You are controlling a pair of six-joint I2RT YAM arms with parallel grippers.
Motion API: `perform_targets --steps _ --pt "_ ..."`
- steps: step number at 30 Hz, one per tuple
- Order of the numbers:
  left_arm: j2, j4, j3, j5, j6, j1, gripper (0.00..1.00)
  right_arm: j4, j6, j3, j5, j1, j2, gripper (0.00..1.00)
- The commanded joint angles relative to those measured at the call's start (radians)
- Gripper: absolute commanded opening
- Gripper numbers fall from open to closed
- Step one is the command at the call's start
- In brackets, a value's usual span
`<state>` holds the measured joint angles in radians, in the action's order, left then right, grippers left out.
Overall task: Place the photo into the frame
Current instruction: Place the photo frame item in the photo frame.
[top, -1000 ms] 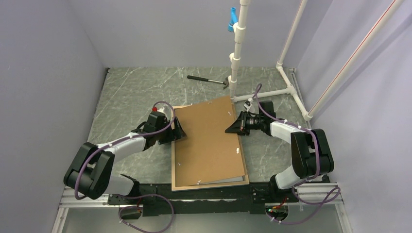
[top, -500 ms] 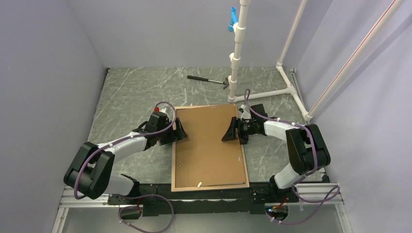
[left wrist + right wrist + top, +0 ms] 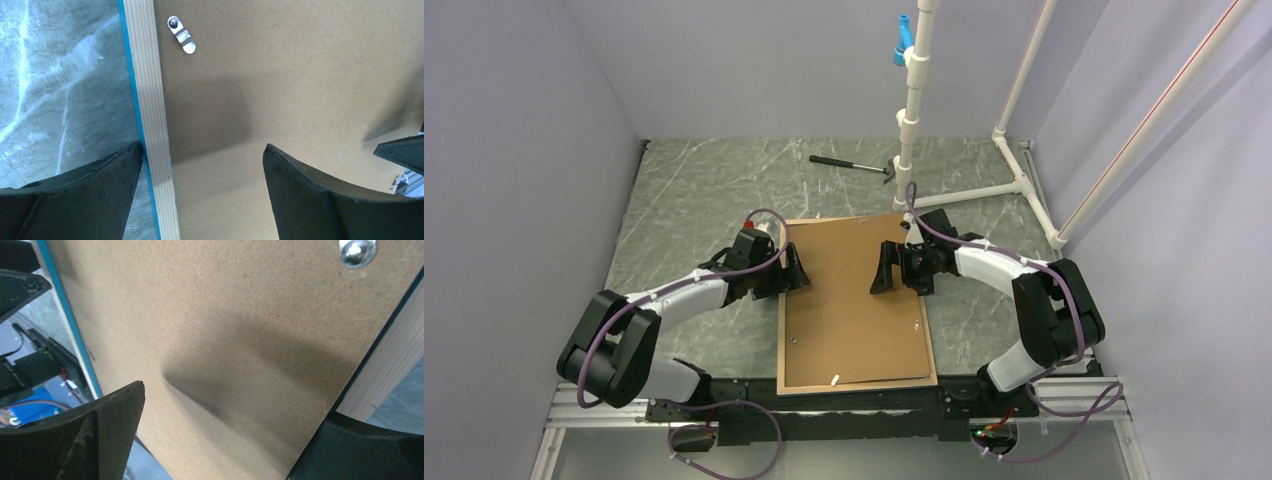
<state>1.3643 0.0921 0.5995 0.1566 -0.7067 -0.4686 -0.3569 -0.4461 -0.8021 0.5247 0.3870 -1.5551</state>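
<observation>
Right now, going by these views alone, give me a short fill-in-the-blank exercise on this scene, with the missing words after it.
1. The frame lies with its light ____ back facing up.
2. The backing board lying in it is ____ in colour.
3. The left gripper and right gripper both have their fingers ____, holding nothing.
4. Near the foot of the white pipe stand lies a ____.
Missing words: wood; brown; open; hammer.

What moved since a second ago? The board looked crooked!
The right hand came down and the crooked brown board swung straight, lining up with the frame. The left hand stayed at the frame's left edge; the hammer stayed put.
</observation>
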Motion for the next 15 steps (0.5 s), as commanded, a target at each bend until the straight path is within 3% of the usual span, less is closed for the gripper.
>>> perform_targets --steps 1,15 --pt "0.009 -0.012 0.041 0.032 0.005 -0.014 0.92 -0.038 0.064 -0.047 -0.157 0.038 0.018 1.0" --pt "0.018 0.026 0.057 0.013 0.011 -0.016 0.92 -0.125 0.079 -0.086 -0.267 0.062 0.03 1.0"
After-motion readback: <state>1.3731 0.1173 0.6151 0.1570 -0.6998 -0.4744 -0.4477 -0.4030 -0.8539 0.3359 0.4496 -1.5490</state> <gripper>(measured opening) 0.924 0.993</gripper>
